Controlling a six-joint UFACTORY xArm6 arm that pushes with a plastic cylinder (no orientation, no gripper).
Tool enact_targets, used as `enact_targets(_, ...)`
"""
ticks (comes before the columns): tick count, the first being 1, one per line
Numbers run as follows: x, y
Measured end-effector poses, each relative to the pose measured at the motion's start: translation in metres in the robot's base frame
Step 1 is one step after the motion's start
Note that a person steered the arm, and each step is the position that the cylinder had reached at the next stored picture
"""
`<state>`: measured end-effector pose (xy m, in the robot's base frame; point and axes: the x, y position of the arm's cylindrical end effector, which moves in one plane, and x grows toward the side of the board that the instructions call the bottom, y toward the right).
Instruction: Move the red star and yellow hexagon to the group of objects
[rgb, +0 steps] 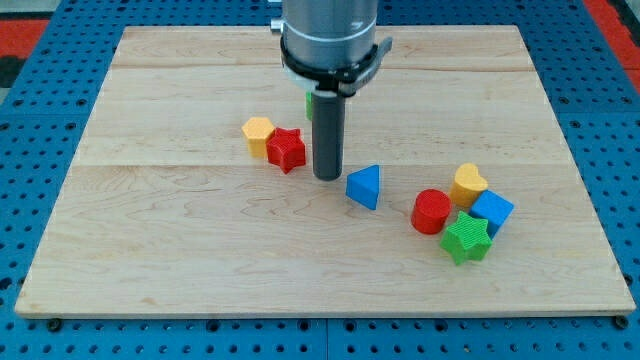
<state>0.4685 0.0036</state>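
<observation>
The tool is a plain rod that holds nothing; its tip rests on the wooden worktop, just right of the red star. The yellow hexagon touches the star's left side. The blue triangle lies just right of the tip. Further right, the red cylinder, yellow heart, blue cube and green star cluster together.

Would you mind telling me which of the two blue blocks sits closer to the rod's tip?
The blue triangular block, alone just to the view's right of my tip. The other blue block lies farther right, inside the cluster.
</observation>
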Motion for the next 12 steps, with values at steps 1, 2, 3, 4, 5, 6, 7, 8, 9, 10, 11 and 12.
enact_targets(1, 0.006, 0.043)
enact_targets(2, 0.012, 0.017)
enact_targets(3, 0.006, -0.005)
enact_targets(4, 0.042, -0.05)
enact_targets(5, 0.038, -0.112)
enact_targets(6, 0.013, -0.188)
enact_targets(7, -0.055, -0.184)
enact_targets(8, -0.063, -0.2)
enact_targets(9, -0.063, -0.167)
enact_targets(10, -0.057, -0.133)
enact_targets(11, -0.036, -0.133)
enact_targets(12, -0.039, -0.128)
